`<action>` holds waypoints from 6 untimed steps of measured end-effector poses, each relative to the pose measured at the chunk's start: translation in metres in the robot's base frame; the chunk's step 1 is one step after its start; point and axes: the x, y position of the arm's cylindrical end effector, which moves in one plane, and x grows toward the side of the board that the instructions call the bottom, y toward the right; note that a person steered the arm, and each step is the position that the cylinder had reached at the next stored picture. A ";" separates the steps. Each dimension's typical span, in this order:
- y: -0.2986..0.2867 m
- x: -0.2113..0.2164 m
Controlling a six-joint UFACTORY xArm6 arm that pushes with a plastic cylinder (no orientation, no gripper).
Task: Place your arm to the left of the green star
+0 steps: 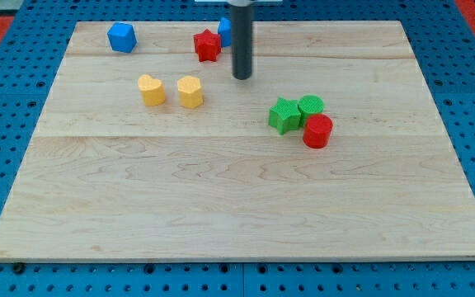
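The green star [284,115] lies right of the board's middle, touching a green cylinder [311,106] on its right and close to a red cylinder [317,131] at its lower right. My tip [242,77] rests on the wooden board above and to the left of the green star, with a clear gap between them. The dark rod rises from it to the view's top edge.
A red star [208,44] and a blue block [224,30], partly hidden by the rod, sit near the top edge. A blue cube [122,37] is at the top left. Two yellow blocks [151,89] [190,91] lie left of my tip. The wooden board [237,198] lies on blue pegboard.
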 end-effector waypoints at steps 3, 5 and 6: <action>-0.015 0.020; -0.016 0.055; -0.036 0.109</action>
